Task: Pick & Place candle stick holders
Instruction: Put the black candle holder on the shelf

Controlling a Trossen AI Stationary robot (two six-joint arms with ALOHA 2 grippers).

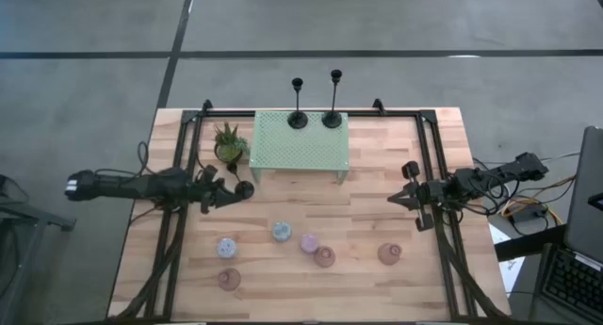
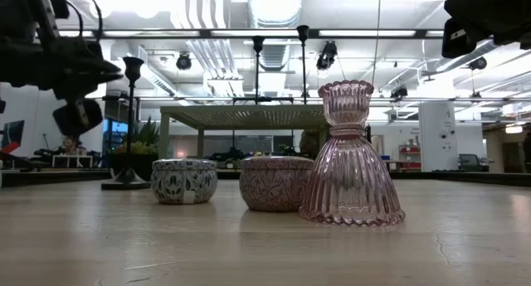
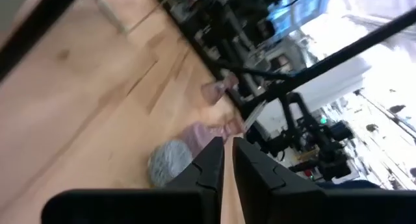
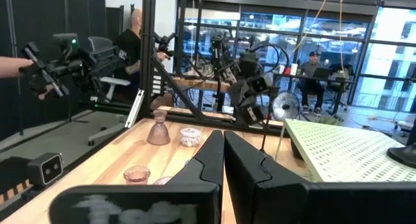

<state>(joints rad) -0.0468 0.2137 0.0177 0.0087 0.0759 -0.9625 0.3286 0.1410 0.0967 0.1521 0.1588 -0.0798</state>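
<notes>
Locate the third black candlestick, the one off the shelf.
High view: the third black candlestick sits at the left pincer, below the potted plant and left of the green shelf.

Wooden table (image 1: 377, 221) with green shelf (image 1: 300, 143), plant (image 1: 229, 141), cup holders (image 1: 281, 232).

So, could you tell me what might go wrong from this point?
The black candlestick on the table stands right beside the left hand; a sideways swing could topple it. Two more candlesticks stand near the back edge of the green shelf, so a nudge might send them off. The pink holder and the paler cup sit close together, leaving little room for fingers.
</notes>
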